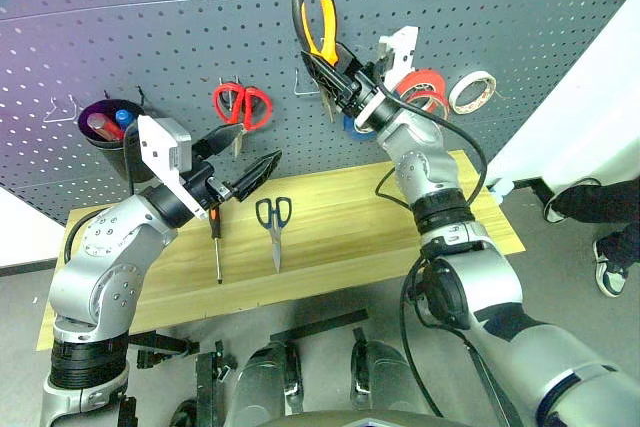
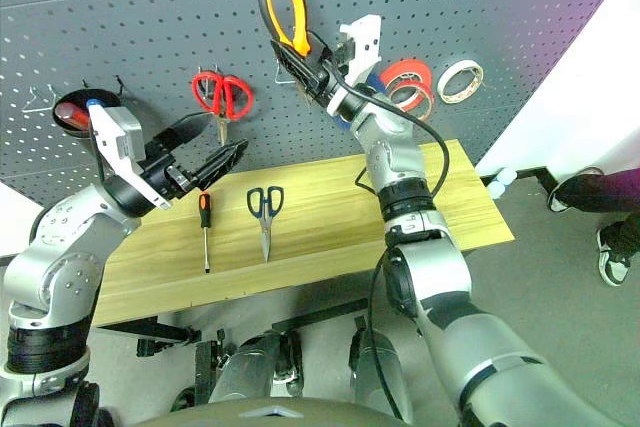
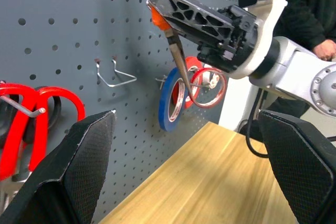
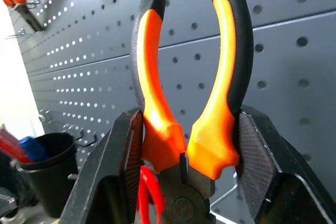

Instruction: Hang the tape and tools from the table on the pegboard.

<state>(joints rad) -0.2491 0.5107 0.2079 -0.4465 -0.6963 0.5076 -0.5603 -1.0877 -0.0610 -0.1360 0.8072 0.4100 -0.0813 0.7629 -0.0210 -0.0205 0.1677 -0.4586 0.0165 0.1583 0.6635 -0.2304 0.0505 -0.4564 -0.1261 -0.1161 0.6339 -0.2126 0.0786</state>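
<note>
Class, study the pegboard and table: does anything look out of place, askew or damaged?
Nothing looks damaged or spilled. The pliers are not hung: the right gripper holds them handles-up against the pegboard. The dark-handled scissors and screwdriver lie flat on the table, unhung.

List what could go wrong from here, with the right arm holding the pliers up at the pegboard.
1. The orange-and-black-handled pliers are clamped near the pivot in the right gripper, handles upward; if they miss the bare metal hook, they may drop on release.
2. The pliers' nose hangs close to the blue tape roll and thin red-rimmed tape ring; a swing could knock them off.
3. The left gripper, jaws open, hovers near the red-handled scissors and might bump them.
</note>
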